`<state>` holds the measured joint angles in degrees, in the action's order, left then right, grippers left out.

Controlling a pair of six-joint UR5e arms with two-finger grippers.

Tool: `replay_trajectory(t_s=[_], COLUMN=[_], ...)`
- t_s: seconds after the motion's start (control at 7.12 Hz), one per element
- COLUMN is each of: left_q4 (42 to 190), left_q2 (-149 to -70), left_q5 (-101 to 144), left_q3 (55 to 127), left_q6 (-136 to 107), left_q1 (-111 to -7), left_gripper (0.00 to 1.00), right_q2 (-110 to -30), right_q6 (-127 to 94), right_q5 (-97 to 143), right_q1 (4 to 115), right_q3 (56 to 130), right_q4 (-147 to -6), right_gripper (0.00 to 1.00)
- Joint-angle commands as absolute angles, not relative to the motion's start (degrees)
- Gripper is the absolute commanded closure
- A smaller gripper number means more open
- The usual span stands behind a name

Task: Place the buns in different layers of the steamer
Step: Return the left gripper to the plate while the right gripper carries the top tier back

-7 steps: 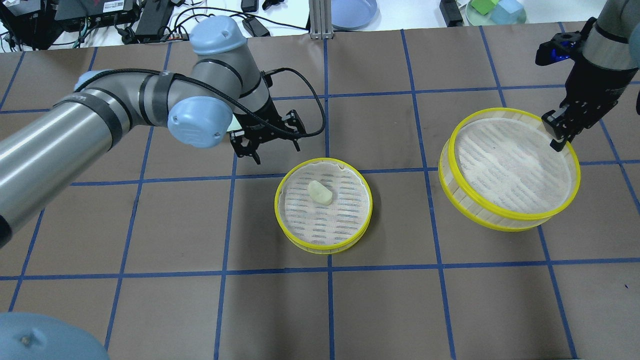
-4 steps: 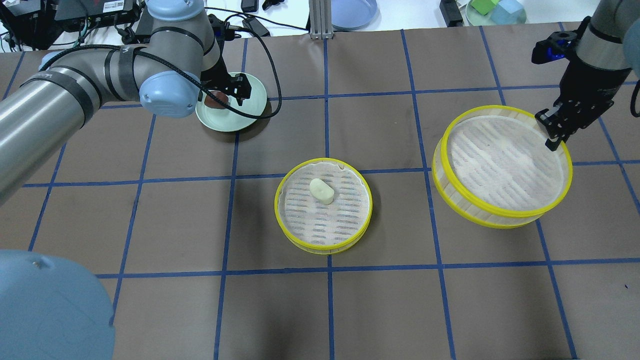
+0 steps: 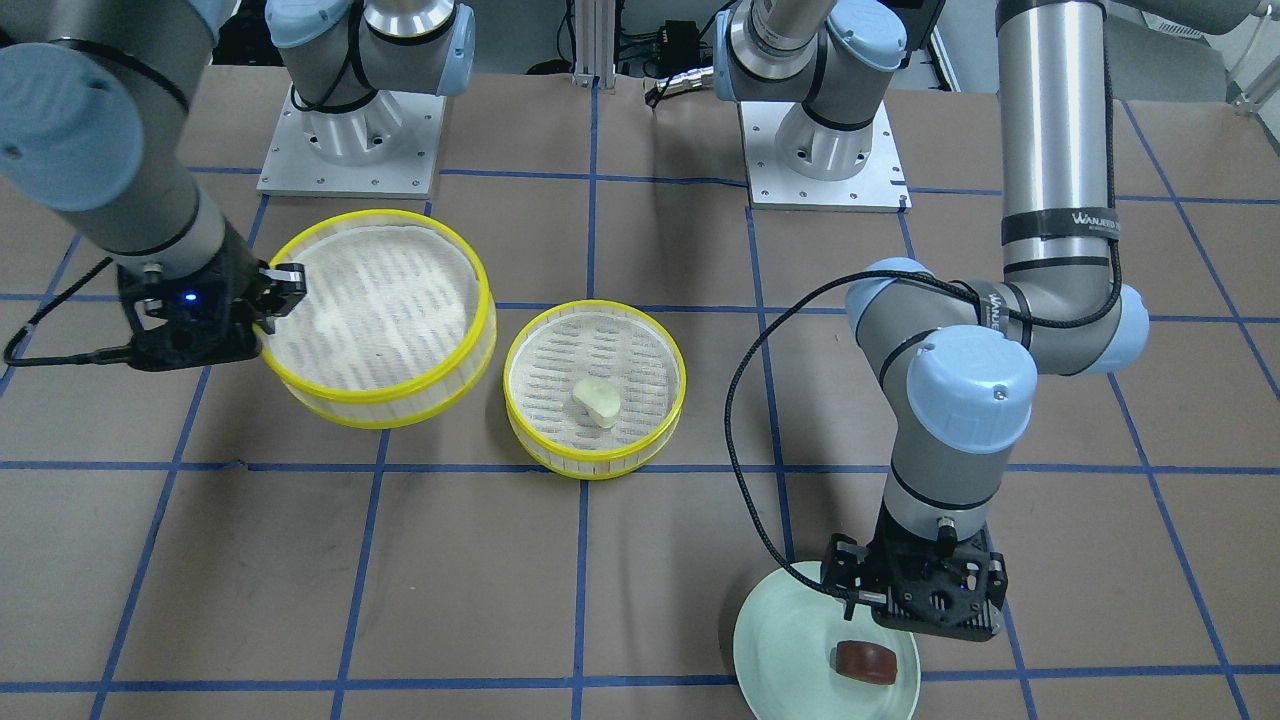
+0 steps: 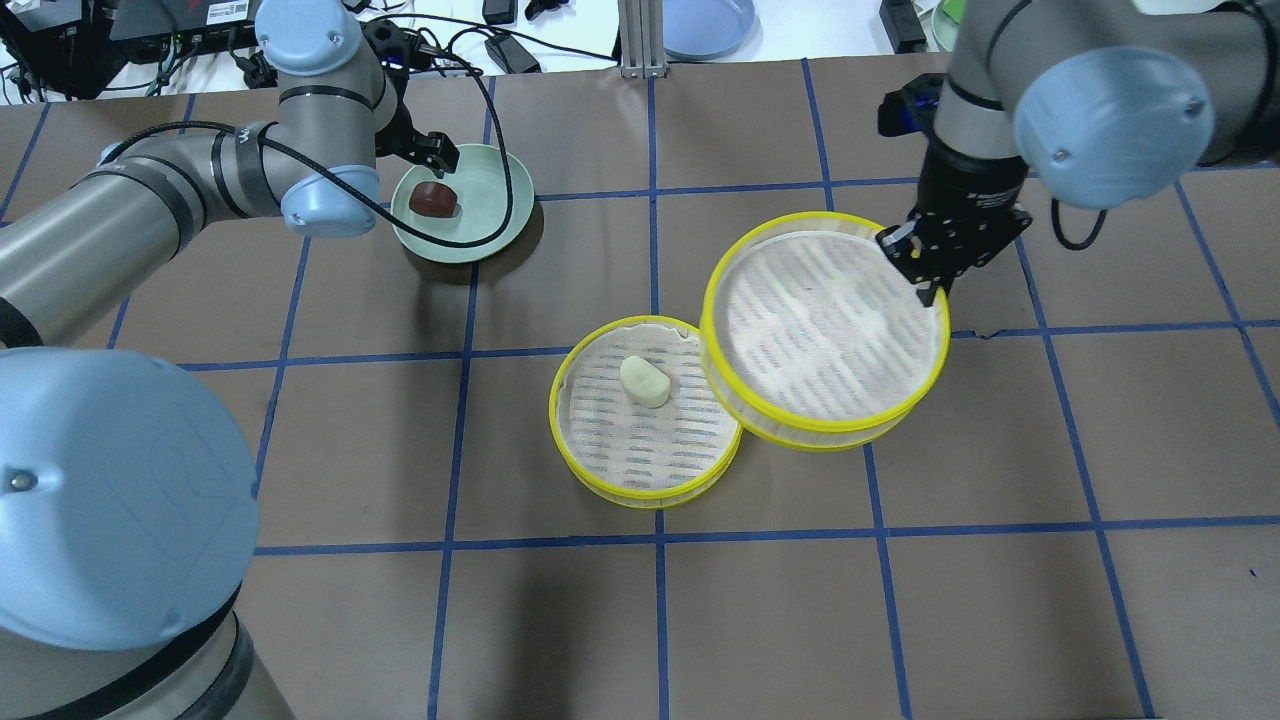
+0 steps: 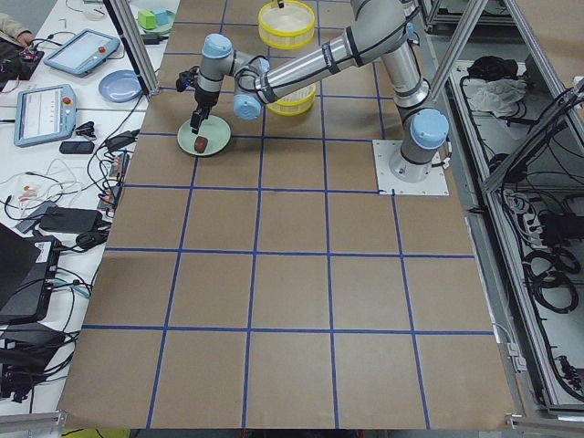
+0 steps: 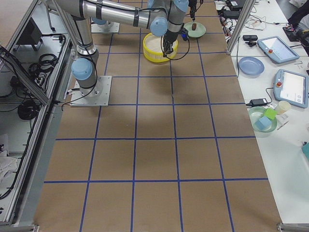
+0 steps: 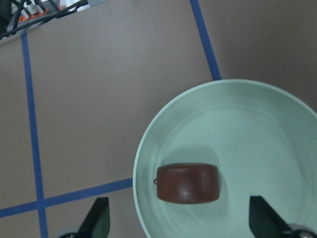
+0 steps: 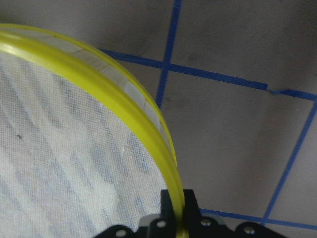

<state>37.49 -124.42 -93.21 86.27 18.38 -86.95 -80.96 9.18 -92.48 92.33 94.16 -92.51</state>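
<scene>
The cream bun [image 4: 644, 381] lies in a steamer tray [image 4: 646, 492] at the table's middle; it also shows in the front-facing view [image 3: 596, 401]. My right gripper [image 4: 925, 268] is shut on the rim of the second steamer tray [image 4: 800, 428] and holds it lifted and tilted, its edge over the first tray's right rim. The right wrist view shows that rim [image 8: 124, 94] pinched between the jaws. The brown bun [image 4: 433, 197] lies on a pale green plate [image 4: 492, 215]. My left gripper [image 7: 181, 223] hangs open just above it, fingertips [image 7: 99, 220] either side of the bun [image 7: 188, 183].
A blue plate [image 4: 705, 25] and an aluminium post [image 4: 635, 40] stand at the table's back edge. Cables and electronics [image 4: 300, 40] lie at the back left. Both arm bases [image 3: 825, 150] are bolted on the robot's side.
My left gripper has moved from beside the middle tray back to above the green plate. My right gripper has carried the second tray leftward, next to the middle tray.
</scene>
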Motion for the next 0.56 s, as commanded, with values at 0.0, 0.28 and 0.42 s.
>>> replay_trajectory(t_s=[0.0, 0.28, 0.42], left_q4=[33.60, 31.03, 31.03], left_q2=[-128.91, -131.74, -132.10], left_q5=[-87.82, -87.89, -88.24], left_q3=[85.34, 85.34, 85.34], left_q6=[19.33, 20.21, 23.09], left_q1=[-86.48, -86.48, -86.31], left_gripper=[0.01, 0.04, 0.06], right_q2=[-77.45, -73.49, -72.08], right_q6=[0.21, -5.26, -6.06], right_q5=[-90.79, -91.49, -92.02], right_q1=[100.08, 104.92, 105.64], right_q3=[94.22, 94.31, 94.48], right_q4=[-95.96, -100.17, -100.80], right_gripper=[1.00, 1.00, 1.00])
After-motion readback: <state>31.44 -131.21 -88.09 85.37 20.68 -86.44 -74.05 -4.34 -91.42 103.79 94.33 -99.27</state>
